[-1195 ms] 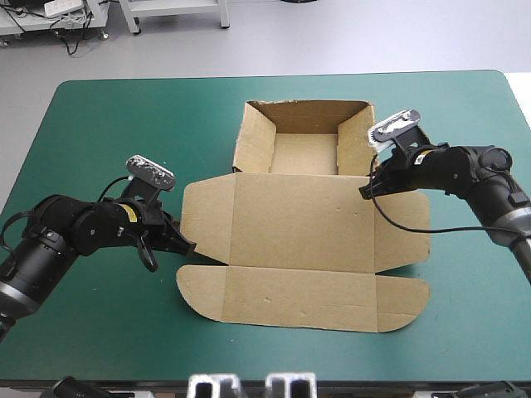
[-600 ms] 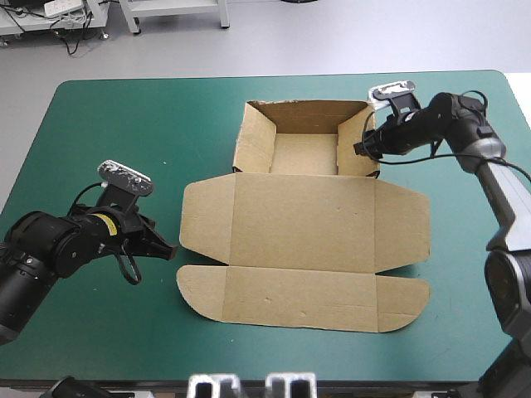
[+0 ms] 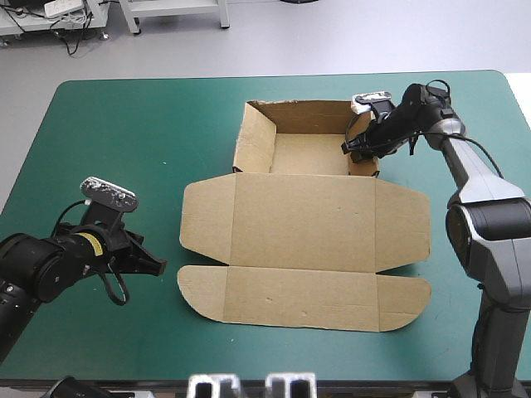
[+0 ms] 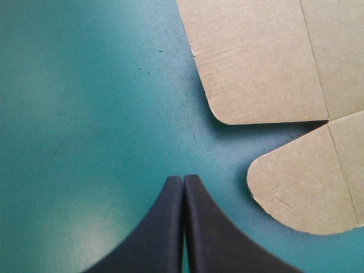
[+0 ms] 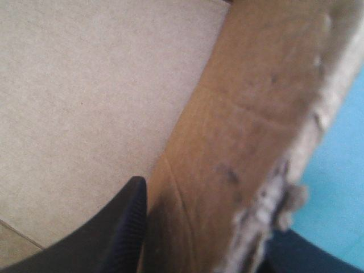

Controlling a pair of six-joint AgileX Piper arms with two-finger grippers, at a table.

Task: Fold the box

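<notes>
The brown box (image 3: 303, 220) lies mid-table as an open tray (image 3: 304, 154) at the far side, its lid flat toward the near edge. My right gripper (image 3: 353, 148) sits at the tray's right wall (image 5: 244, 131). One black finger (image 5: 122, 227) is inside the tray, the other is outside, and they are closing on the wall. My left gripper (image 3: 158, 265) hangs well above the teal-green cover, shut and holding nothing, a short way left of the lid's rounded flaps (image 4: 301, 187). In the left wrist view the left gripper (image 4: 183, 181) forms one pointed arch.
Bare teal-green cover (image 3: 124, 141) surrounds the box on the left, right and far sides. The lid's front flap (image 3: 303, 298) reaches toward the near table edge.
My right gripper moved from over the lid's right side up to the tray's right wall and is closing on it. My left gripper drew back leftward, away from the lid's edge.
</notes>
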